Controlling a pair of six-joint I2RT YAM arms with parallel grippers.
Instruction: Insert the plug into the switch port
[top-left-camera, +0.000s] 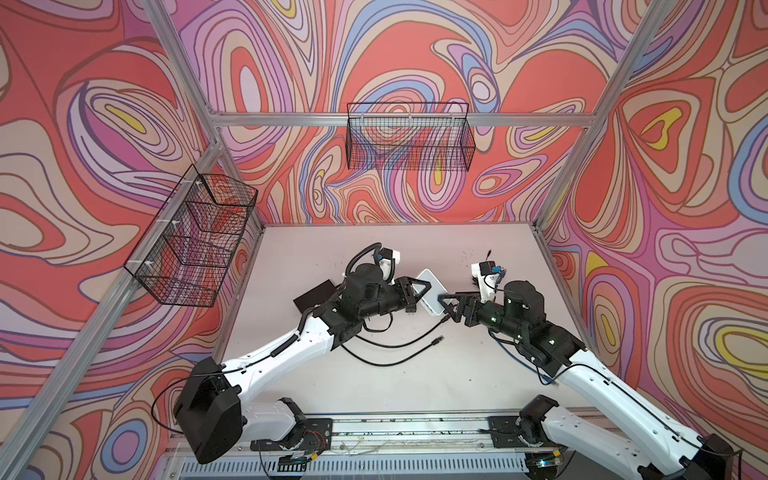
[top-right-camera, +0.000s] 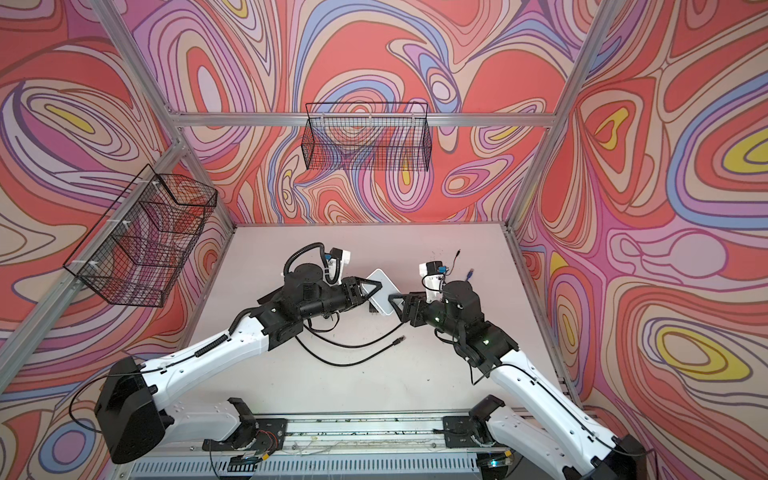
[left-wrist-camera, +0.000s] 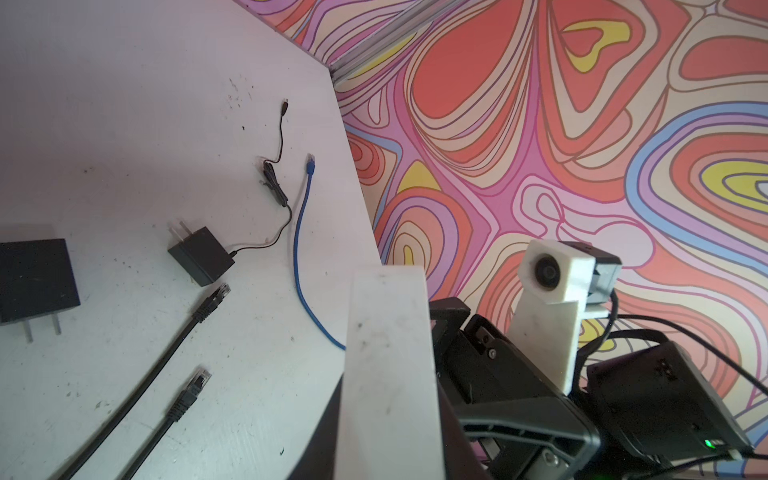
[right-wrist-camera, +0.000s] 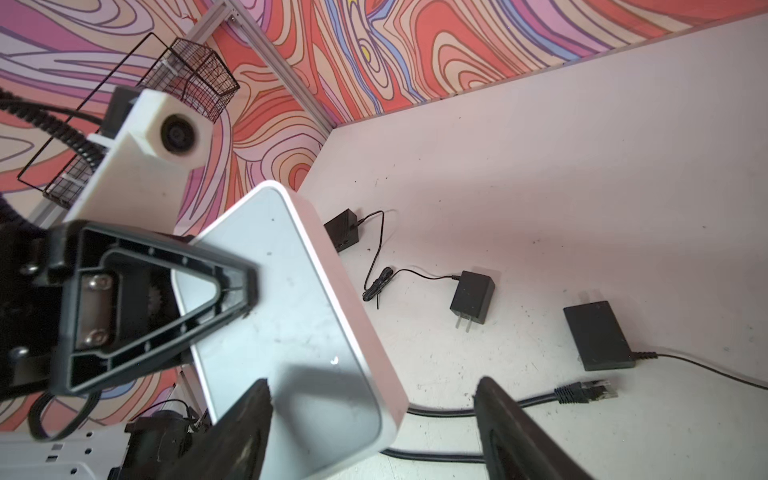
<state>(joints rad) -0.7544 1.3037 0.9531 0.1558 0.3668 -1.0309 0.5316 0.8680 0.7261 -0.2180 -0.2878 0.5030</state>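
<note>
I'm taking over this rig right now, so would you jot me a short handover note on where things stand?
Left hand: shut on the white switch, holding it tilted above the table.
Right hand: open at the switch's free end, gripping nothing.
Black plug: lying loose on the table just beyond the right hand, not in either hand.
Done: switch picked up and presented.
Left: grasp the plug with the right hand, line it up and seat it in a port. The ports are only faintly visible, so check which face they are on first.
</note>
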